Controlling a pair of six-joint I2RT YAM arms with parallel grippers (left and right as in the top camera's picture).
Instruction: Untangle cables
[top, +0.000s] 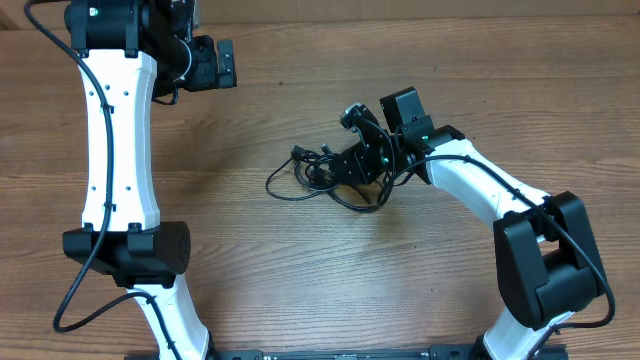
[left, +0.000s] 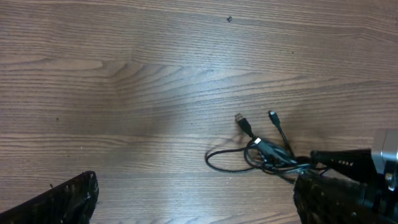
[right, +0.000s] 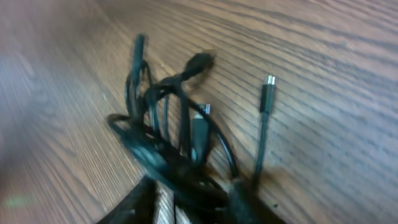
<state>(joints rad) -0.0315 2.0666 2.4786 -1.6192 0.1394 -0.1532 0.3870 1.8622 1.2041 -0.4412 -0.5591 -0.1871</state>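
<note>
The cables (top: 318, 172) lie in a tangled black bunch at the table's middle, with loose plug ends pointing left. My right gripper (top: 356, 164) is down on the bunch's right side. In the right wrist view its fingers (right: 140, 204) straddle the cables (right: 168, 134), and a strip of wood shows between one finger and the bunch, so the jaws stand narrowly open around it. One silver-tipped plug (right: 268, 90) lies free to the right. My left gripper (top: 224, 62) hovers wide open at the far left, well away from the cables (left: 267, 152), with nothing between its fingers (left: 81, 190).
The bare wooden table (top: 250, 270) extends all around the bunch. The right arm's white link (top: 480, 185) reaches in from the lower right. The left arm's white link (top: 118, 140) runs along the left side.
</note>
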